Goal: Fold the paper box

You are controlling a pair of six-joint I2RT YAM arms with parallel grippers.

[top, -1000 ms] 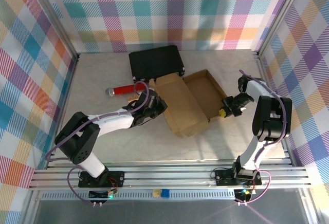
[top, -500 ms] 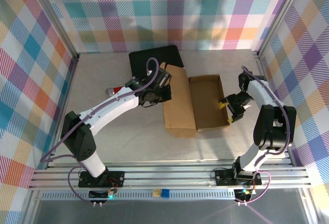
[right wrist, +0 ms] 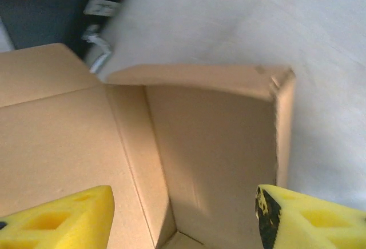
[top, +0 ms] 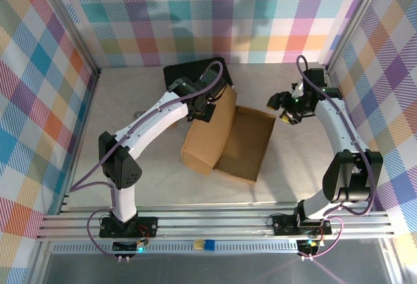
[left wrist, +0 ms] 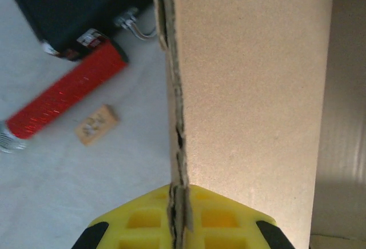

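On the far left of the table (top: 130, 167), the left wrist view shows a glittery red cylinder (left wrist: 63, 97) lying beside a small wooden tag (left wrist: 96, 125). The black case (top: 186, 75) sits just behind them. Moving in, the left gripper (top: 203, 109) has its yellow pads (left wrist: 217, 220) pressed together on the edge of a raised cardboard panel. That panel belongs to the paper box (top: 241, 144), which sits mid-table in front of the case, its left panel tilted up and its shallow tray open to the right. Over on the right, the right gripper (top: 287, 107) hovers above the tray's far corner, fingers (right wrist: 63, 215) spread wide and holding nothing.
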